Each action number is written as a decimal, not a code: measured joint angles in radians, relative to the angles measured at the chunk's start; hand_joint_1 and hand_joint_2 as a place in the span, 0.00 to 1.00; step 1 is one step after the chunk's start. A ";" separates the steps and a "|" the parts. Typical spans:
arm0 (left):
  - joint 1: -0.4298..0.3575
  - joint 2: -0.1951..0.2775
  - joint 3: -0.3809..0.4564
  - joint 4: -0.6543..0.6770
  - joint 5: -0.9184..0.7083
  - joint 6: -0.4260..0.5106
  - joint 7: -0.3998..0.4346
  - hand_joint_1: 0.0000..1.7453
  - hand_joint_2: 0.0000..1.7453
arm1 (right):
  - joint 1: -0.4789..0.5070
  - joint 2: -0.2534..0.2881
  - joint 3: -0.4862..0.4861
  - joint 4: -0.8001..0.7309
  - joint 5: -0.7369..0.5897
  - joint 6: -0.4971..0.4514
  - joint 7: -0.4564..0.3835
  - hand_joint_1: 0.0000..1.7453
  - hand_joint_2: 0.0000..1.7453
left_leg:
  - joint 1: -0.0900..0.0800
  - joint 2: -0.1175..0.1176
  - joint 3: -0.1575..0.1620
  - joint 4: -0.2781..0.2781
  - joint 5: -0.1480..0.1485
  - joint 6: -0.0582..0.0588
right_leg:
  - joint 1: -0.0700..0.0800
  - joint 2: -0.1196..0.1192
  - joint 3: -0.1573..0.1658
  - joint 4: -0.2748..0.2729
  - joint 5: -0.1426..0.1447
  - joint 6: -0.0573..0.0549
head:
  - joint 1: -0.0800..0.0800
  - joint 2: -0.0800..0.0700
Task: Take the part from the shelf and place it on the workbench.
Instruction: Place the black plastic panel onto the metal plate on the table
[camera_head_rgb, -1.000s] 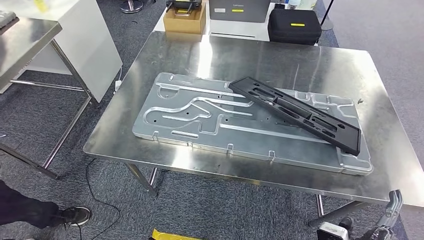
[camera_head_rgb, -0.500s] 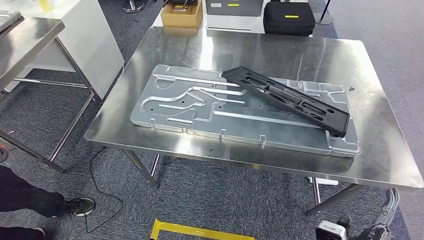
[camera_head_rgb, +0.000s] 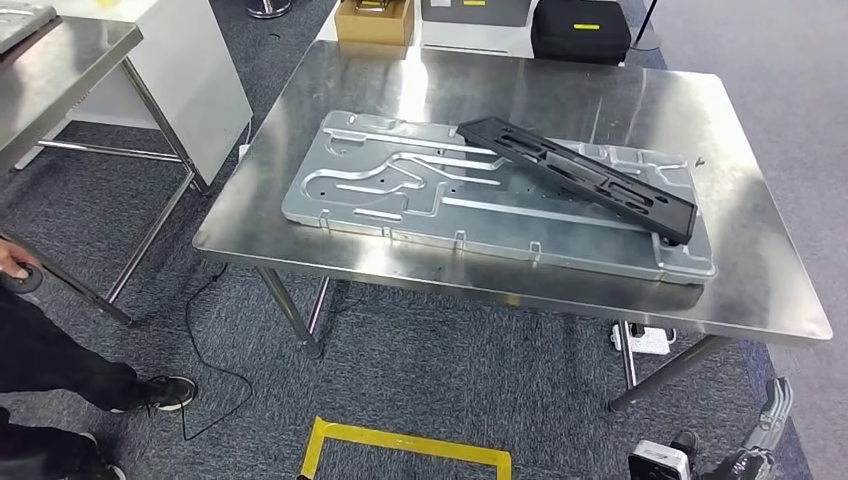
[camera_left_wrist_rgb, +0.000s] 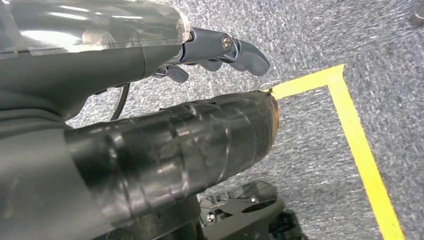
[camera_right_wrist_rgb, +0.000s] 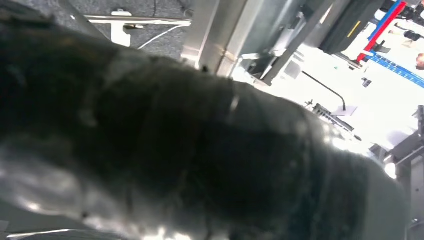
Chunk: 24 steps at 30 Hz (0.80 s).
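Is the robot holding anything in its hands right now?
Its left hand hangs over the carpet with nothing in it. The right hand is empty too. The black part lies free on the metal plate.

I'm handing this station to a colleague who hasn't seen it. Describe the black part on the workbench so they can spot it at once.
Find the steel workbench in the middle of the head view. A large silver plate with milled grooves lies on it. The black part lies slantwise across that plate's right half: a long, narrow, matte black frame with cut-outs, the only dark thing on the bench.
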 joint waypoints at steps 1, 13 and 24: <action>0.000 0.000 0.000 0.000 0.000 0.001 0.000 0.00 0.00 | -0.001 0.000 0.000 0.000 0.000 0.000 0.001 0.00 0.00 | -0.001 -0.001 -0.007 0.007 0.003 -0.005 | 0.002 0.001 0.024 -0.043 0.000 -0.004 | 0.000 0.000; 0.001 0.001 0.000 0.000 -0.001 0.002 -0.001 0.00 0.00 | -0.008 0.000 0.010 0.011 0.000 0.000 0.003 0.00 0.00 | 0.008 -0.006 -0.018 0.232 -0.132 -0.045 | 0.010 -0.006 -0.104 -0.063 0.102 -0.051 | -0.001 0.000; -0.004 0.002 0.000 0.000 -0.001 -0.001 -0.002 0.00 0.00 | -0.010 0.000 0.015 0.015 -0.002 -0.002 0.004 0.00 0.00 | 0.000 0.003 0.104 -0.063 -0.043 0.023 | 0.006 -0.001 -0.172 0.085 -0.008 -0.002 | 0.000 0.000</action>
